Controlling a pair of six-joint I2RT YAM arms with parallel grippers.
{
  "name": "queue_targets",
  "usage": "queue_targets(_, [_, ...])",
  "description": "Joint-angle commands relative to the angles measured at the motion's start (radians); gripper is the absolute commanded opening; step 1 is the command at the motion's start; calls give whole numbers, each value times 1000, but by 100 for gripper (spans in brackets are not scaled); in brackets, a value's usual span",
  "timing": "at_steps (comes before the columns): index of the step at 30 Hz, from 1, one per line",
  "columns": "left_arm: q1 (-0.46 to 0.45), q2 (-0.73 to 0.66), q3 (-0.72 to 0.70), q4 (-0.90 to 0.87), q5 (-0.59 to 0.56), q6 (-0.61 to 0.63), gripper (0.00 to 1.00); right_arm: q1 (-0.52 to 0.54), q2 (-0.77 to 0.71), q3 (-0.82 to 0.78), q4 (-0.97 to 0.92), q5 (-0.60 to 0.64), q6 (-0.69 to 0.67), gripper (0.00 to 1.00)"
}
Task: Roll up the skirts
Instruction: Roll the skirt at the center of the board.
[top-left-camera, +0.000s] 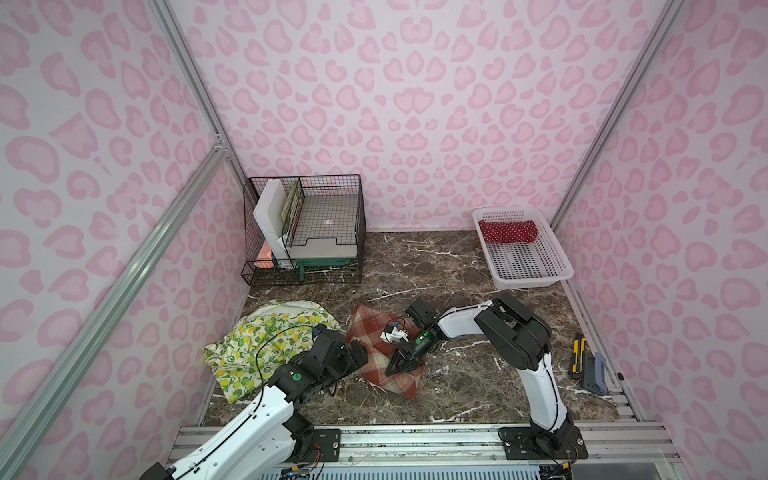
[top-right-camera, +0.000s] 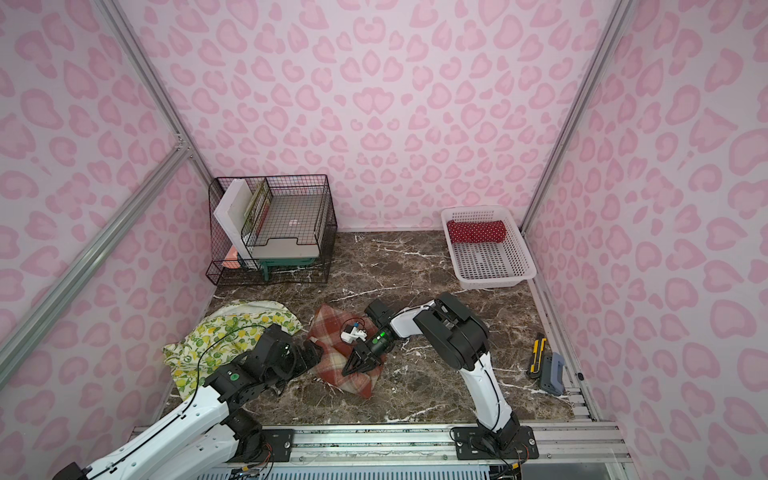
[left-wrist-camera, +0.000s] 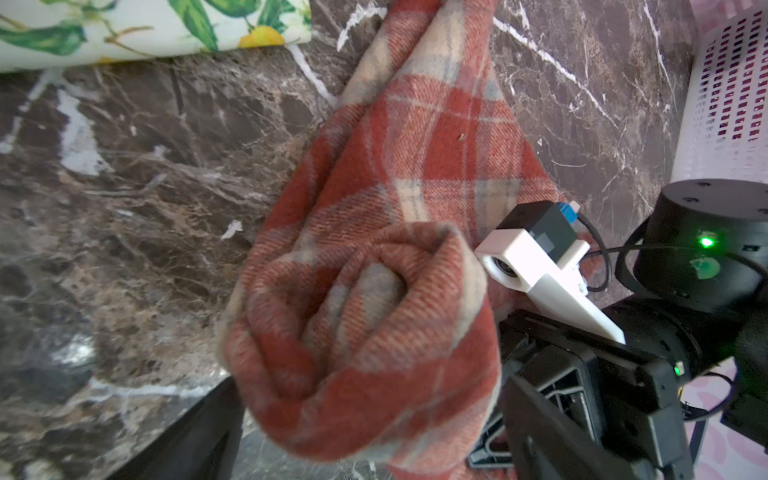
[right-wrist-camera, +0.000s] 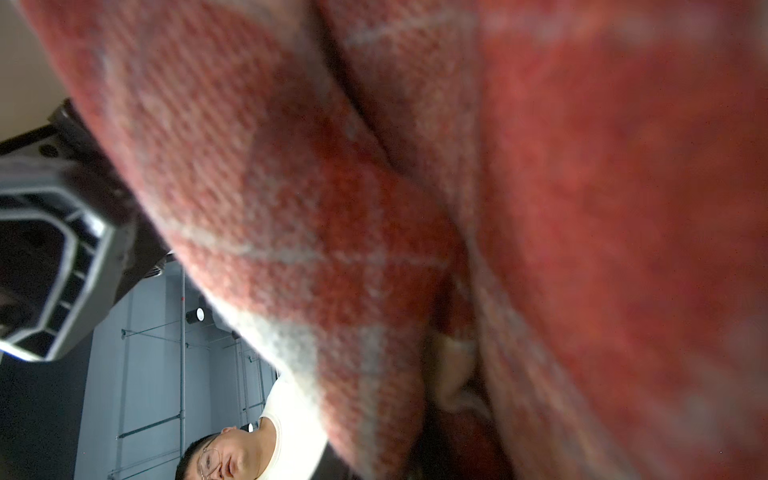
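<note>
The polka-dot skirt lies rolled in the basket, well apart from both jaws. The right gripper, nearly closed, pinches the half-rolled plaid skirt. The left gripper gapes wide and empty at the roll's end. Just behind it, the lemon skirt lies unrolled.

**Plaid skirt half rolled on marble**

One end of the plaid skirt is wound into a thick roll; the rest trails flat over the dark marble surface. The right gripper sits against the roll's side. The lemon skirt lies apart, and the white basket stands beyond.
</note>
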Motion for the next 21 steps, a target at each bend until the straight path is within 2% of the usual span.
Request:
queue_targets(1, [-20, 48, 3, 64, -43, -49, 98, -2, 41, -21, -45, 299, -50, 0])
queue_targets(7, [-63, 166, -7, 7, -172, -117, 88, -28, 25, -36, -48, 282, -71, 0])
queue_targets(11, [-65, 231, 4, -16, -230, -116, 71, -28, 22, -45, -57, 290, -87, 2])
queue_targets(12, [-65, 245, 8, -17, -239, -109, 65, -26, 21, -45, -61, 292, -90, 4])
queue_targets(15, [-65, 293, 37, -18, -256, -73, 38, -23, 15, -44, -93, 333, -110, 16])
queue_targets(17, [-65, 328, 68, -42, -262, -50, 9, -19, -14, -57, -111, 405, -112, 31])
queue_targets(18, [-64, 340, 81, -51, -261, -43, 0, -19, -38, -70, -113, 450, -103, 36])
queue_targets(21, [-65, 376, 99, -58, -243, -23, 0, -18, -161, -114, -129, 557, -88, 42])
